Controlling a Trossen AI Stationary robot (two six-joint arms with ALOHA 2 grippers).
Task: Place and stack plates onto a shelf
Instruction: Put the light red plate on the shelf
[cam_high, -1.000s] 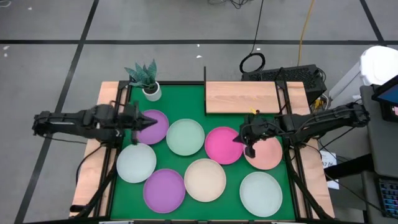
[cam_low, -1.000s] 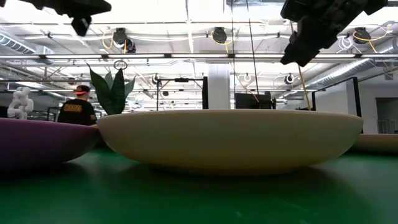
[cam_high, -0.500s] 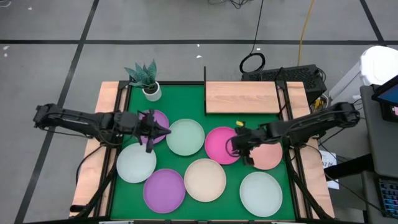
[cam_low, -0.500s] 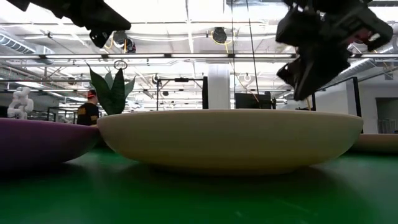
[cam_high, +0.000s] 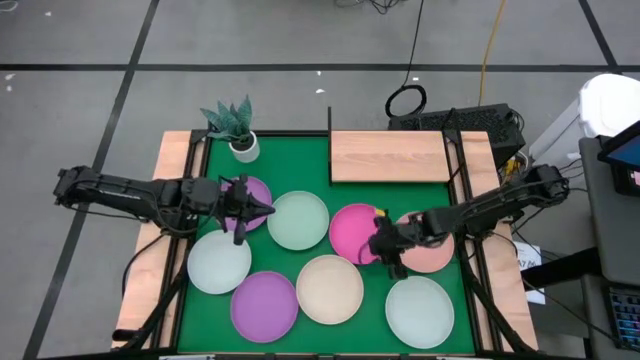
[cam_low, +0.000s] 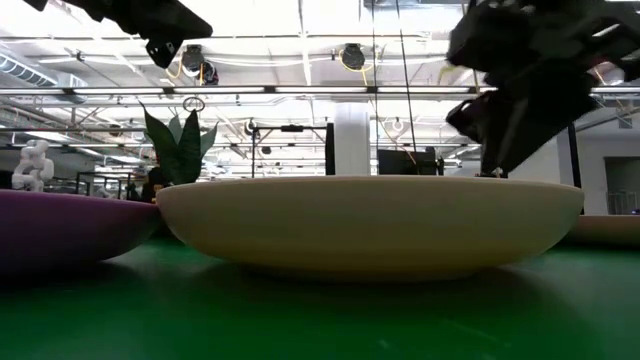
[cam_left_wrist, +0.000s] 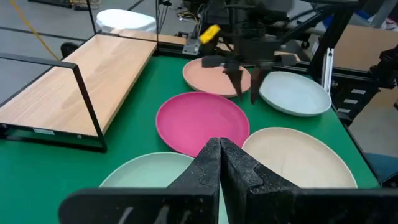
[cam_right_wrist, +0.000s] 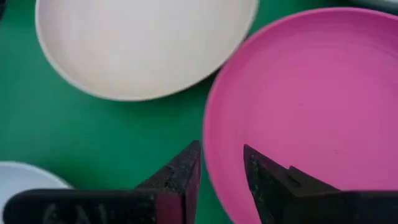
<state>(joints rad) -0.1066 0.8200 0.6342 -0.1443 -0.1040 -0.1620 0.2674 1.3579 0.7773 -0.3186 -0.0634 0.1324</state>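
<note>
Several plates lie on the green mat: two purple (cam_high: 254, 190) (cam_high: 264, 303), mint-green (cam_high: 298, 220), hot pink (cam_high: 352, 230), salmon (cam_high: 432, 252), cream (cam_high: 330, 288) and two whitish (cam_high: 218, 262) (cam_high: 420, 310). The light-wood shelf (cam_high: 390, 156) stands at the far edge with nothing on it. My right gripper (cam_right_wrist: 219, 163) (cam_high: 386, 246) is open and points down. Its fingers stand on either side of the hot pink plate's near-right rim (cam_right_wrist: 210, 143); I cannot tell if they touch it. My left gripper (cam_left_wrist: 219, 152) (cam_high: 246, 206) hovers shut between the far purple plate and the mint-green one.
A small potted plant (cam_high: 236, 128) stands at the far left corner. The shelf's thin black post (cam_high: 329, 122) rises at its left far corner. Wooden strips (cam_high: 172, 190) edge the mat on both sides. A person shows far off in the room (cam_low: 150, 180).
My right gripper has gone down and toward the table's near-left, from over the salmon plate to the hot pink plate's rim, and has opened. My left gripper has moved a little toward the table's right, over the far purple plate, then stayed still and shut.
</note>
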